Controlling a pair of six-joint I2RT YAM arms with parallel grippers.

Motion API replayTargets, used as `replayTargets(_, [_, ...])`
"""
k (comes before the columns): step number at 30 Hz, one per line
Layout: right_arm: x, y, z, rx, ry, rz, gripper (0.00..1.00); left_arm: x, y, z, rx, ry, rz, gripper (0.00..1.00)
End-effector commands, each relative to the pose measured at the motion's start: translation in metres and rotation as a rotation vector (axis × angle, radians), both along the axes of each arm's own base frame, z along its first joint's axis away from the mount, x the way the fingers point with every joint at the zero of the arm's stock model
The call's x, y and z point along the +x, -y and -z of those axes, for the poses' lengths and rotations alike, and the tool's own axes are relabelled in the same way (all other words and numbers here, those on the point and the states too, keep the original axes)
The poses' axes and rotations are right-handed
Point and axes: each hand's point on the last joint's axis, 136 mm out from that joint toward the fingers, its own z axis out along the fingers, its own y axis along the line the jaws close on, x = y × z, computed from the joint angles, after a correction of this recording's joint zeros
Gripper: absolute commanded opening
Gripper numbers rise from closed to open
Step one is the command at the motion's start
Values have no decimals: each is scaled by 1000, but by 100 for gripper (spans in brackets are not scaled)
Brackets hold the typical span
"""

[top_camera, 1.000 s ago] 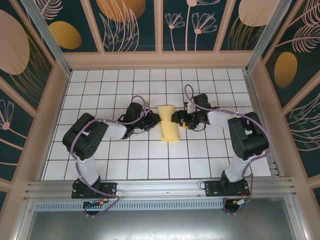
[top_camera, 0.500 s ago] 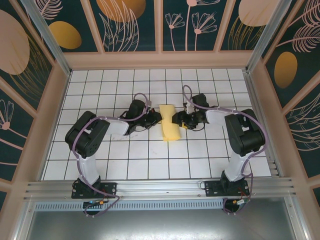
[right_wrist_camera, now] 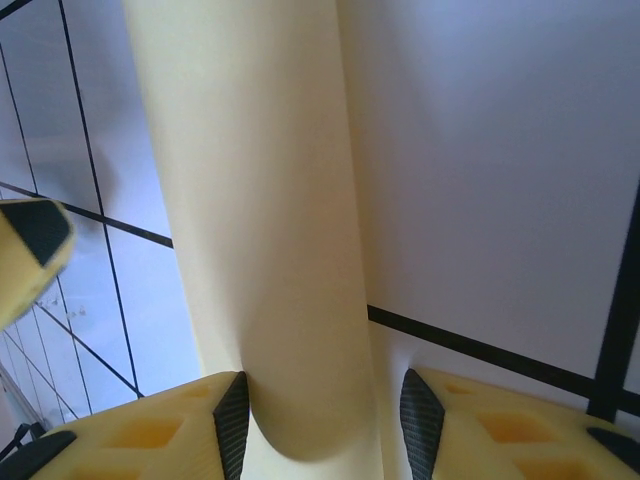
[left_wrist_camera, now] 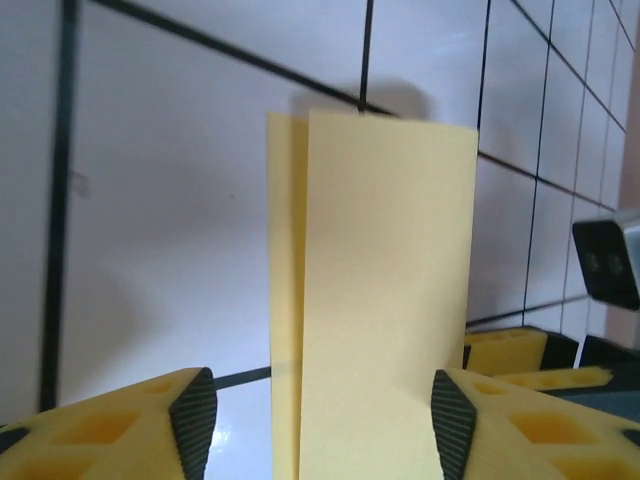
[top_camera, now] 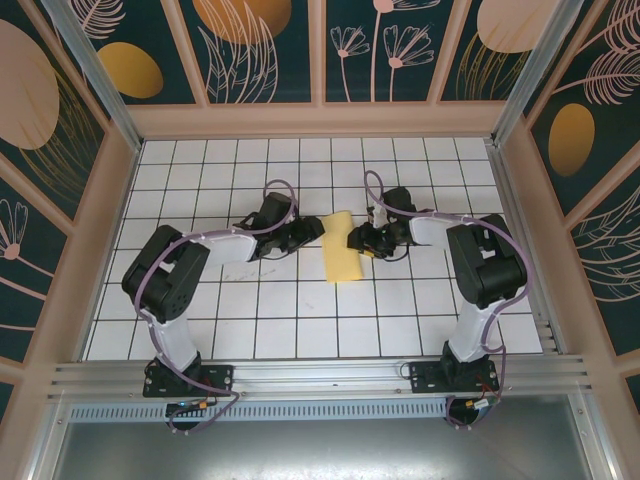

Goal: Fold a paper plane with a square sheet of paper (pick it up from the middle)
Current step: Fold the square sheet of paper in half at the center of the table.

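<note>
The square sheet of paper point(top_camera: 341, 250) lies folded over into a long yellow strip on the white tiles between my two arms. In the left wrist view the sheet point(left_wrist_camera: 385, 300) runs flat between my wide-apart fingers, its lower layer showing as a thin band on the left. My left gripper point(left_wrist_camera: 322, 430) is open around it and sits at the strip's far left edge point(top_camera: 312, 231). My right gripper point(right_wrist_camera: 325, 425) is open, and the sheet's rounded fold point(right_wrist_camera: 270, 250) bulges between its pads, touching the left pad point(right_wrist_camera: 232, 420). It sits at the strip's right edge point(top_camera: 353, 240).
The tiled floor point(top_camera: 250, 310) is enclosed on three sides by tall beige-framed walls point(top_camera: 320, 120) with patterned panels. An aluminium rail point(top_camera: 320, 375) carries both arm bases at the near edge. A yellow finger of the left gripper point(right_wrist_camera: 35, 240) shows beyond the sheet in the right wrist view.
My left gripper has moved only a little. The paper has shifted slightly right and lies flatter. The right gripper has barely moved.
</note>
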Motion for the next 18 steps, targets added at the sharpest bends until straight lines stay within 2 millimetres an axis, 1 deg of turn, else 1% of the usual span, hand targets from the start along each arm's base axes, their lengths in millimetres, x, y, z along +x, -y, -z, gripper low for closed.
replayTargets(1, [-8, 24, 47, -175, -53, 17, 49, 6, -18, -19, 107, 48, -51, 69])
replayTargets(4, [-12, 25, 57, -213, -69, -3, 49, 8, -24, -26, 129, 69, -72, 81])
replayTargets(8, [-18, 31, 73, -287, -102, -4, 49, 11, -27, -31, 156, 112, -60, 93])
replayTargets(9, [-19, 32, 76, -306, -105, -6, 49, 13, -28, -40, 151, 137, -64, 97])
replayTargets(10, [-20, 34, 81, -324, -112, -7, 49, 13, -28, -46, 148, 158, -60, 98])
replayTargets(13, [-25, 37, 90, -362, -122, -23, 49, 14, -25, -55, 135, 196, -43, 99])
replayTargets(18, [-32, 39, 103, -416, -137, -74, 50, 19, -16, -60, 104, 210, -21, 98])
